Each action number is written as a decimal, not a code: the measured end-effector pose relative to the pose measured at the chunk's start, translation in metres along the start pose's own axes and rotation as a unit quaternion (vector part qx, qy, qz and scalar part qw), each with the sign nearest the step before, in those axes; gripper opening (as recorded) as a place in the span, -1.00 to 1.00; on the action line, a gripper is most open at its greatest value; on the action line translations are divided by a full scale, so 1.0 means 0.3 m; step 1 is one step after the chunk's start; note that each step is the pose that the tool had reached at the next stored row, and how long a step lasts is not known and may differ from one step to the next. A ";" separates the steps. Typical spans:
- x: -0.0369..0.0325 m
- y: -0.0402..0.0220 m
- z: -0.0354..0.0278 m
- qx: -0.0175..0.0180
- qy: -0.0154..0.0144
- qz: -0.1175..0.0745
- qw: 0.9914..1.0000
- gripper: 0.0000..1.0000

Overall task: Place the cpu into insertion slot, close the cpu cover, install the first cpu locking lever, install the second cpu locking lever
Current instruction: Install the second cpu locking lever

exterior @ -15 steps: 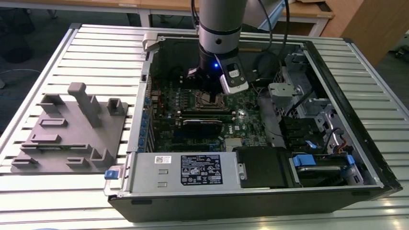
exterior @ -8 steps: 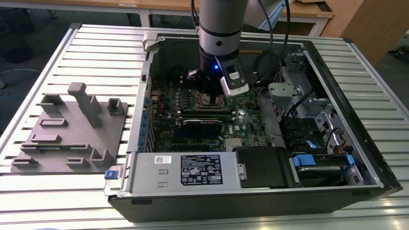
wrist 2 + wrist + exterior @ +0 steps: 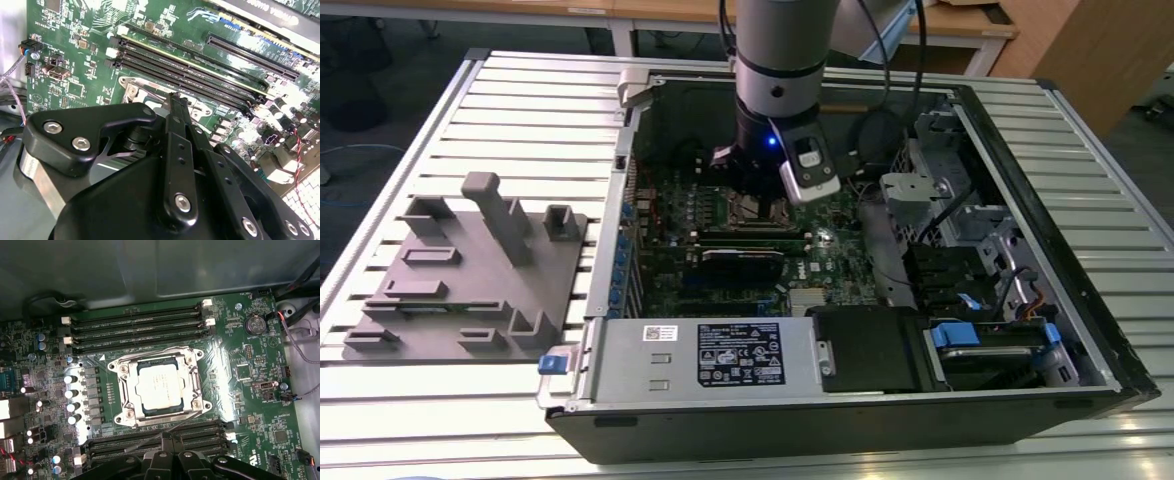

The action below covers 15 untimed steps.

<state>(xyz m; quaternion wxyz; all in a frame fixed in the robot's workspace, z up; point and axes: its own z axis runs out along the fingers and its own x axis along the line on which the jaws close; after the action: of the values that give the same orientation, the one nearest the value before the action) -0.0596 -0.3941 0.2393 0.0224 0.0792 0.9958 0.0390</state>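
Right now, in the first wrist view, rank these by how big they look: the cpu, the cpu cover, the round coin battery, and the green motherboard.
Largest to smallest in the first wrist view:
1. green motherboard
2. cpu cover, the metal frame lying around the chip
3. cpu, seated inside the frame's window
4. coin battery, clearly the smallest

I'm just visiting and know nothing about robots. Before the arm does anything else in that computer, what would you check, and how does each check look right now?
1. Chip seated flat: ok. The chip lies level inside the cover's window.
2. Cover lowered: ok. The cover lies flat around the chip.
3. Locking levers latched: cannot tell. A thin rod runs slantwise beside the cover, by the tool.
4. Tool in position: ok. The tool sits close to the cover's edge, over the long memory slots.
5. Wires out of the way: ok. The red wires lie at the board's edge, away from the cover.
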 end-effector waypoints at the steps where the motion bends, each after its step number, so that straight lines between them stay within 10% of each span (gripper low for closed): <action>1: 0.000 -0.002 0.000 0.000 0.000 0.000 1.000 -0.79; 15: 0.035 -0.010 0.003 0.000 0.000 0.000 1.000 -0.79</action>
<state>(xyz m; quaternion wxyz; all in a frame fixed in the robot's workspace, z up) -0.0703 -0.3953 0.2378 0.0223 0.0792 0.9958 0.0389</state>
